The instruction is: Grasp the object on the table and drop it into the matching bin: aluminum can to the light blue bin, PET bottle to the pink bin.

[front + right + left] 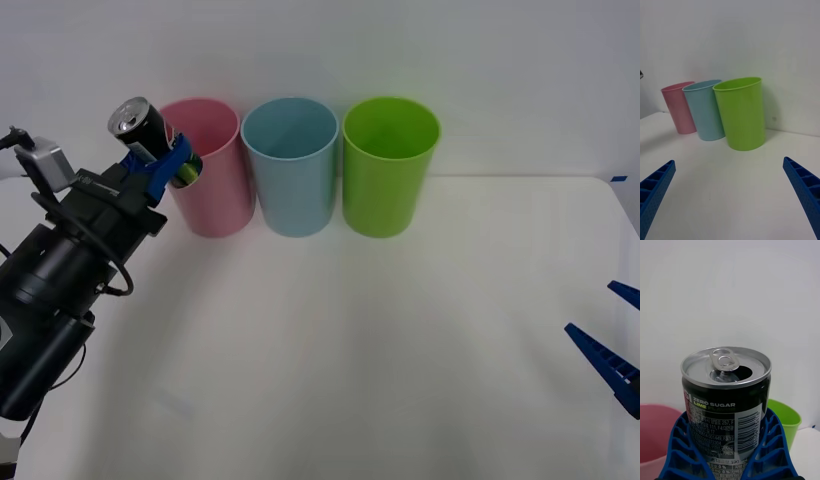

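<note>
The left gripper (165,160) is clamped on the aluminum can (150,135), its blue fingers (765,450) pressed against both sides of the dark body, the silver pull-tab top tilted up and to the left. The can hangs in the air well above the table (330,340), just left of the pink bin (210,170) and overlapping its near rim. The light blue bin (292,165) stands next, touching or nearly touching the pink one, with a lime green bin (390,165) beside it. Broad bare tabletop lies in front of the row. The right gripper (615,335) hovers well above the table's right edge, fingers spread wide, holding nothing.
</note>
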